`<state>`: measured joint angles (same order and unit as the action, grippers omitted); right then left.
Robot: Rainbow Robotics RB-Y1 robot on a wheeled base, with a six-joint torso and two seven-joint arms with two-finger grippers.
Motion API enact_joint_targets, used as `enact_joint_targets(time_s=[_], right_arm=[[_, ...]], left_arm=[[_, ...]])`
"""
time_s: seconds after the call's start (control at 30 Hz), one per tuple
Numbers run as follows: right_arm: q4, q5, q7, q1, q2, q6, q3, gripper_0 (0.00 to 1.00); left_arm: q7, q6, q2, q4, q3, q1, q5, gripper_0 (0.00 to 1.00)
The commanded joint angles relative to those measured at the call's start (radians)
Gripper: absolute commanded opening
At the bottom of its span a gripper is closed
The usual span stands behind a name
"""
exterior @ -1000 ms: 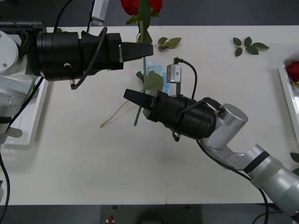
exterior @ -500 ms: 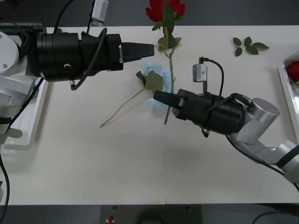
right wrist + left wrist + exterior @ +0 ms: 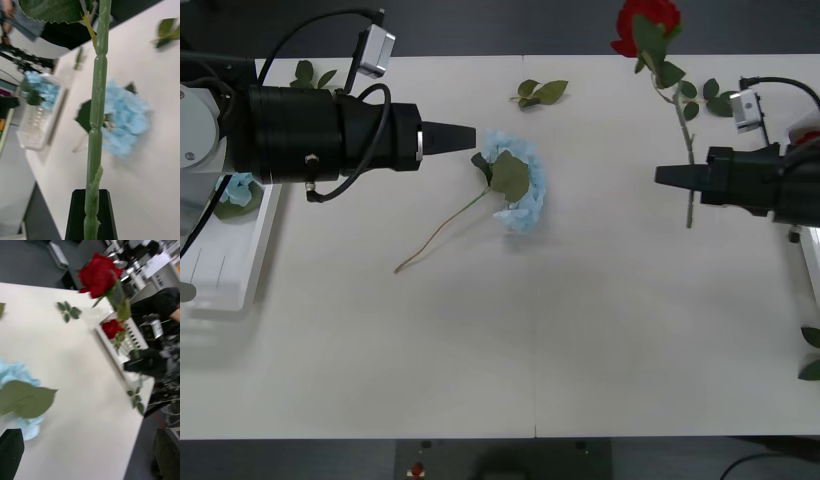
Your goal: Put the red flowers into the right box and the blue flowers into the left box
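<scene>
The right gripper [image 3: 668, 176] is holding a red rose [image 3: 645, 22] by the lower part of its long stem, jaws clamped on it, at the right side of the surface [image 3: 580, 330], close to the right box [image 3: 792, 195]. The rose's head is standing far from the grip, out past the far edge of the surface. With the pinch so low on a thin stem, the flower is likely to swing or pivot in the jaws, and its head or leaves could catch the box's rim and end up hanging outside.

The left gripper [image 3: 460, 137], with its jaws wide open and empty, is pointing at the blue flower [image 3: 520, 185] lying in the middle of the surface. Another blue flower [image 3: 238, 190] is already resting in the left box [image 3: 240, 290].
</scene>
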<state>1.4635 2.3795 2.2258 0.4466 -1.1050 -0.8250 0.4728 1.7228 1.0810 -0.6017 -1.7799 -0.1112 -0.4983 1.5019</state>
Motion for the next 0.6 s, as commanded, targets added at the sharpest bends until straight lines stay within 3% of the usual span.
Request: enact_joint_targets(time_s=[0.03, 0.3, 0.6], right_arm=[[-0.006, -0.040, -0.126, 0.024, -0.111, 0.007, 0.000, 0.00], [-0.157, -0.146, -0.152, 0.023, -0.254, 0.007, -0.002, 0.00], [-0.312, -0.220, -0.135, 0.014, -0.314, 0.003, -0.002, 0.00]], left_arm=[[0.012, 0.004, -0.072, -0.023, -0.051, -0.003, -0.086, 1.00], [-0.005, 0.004, -0.136, -0.013, -0.156, -0.023, -0.313, 1.00], [0.018, -0.001, -0.112, 0.129, -0.298, -0.118, -0.456, 1.00]])
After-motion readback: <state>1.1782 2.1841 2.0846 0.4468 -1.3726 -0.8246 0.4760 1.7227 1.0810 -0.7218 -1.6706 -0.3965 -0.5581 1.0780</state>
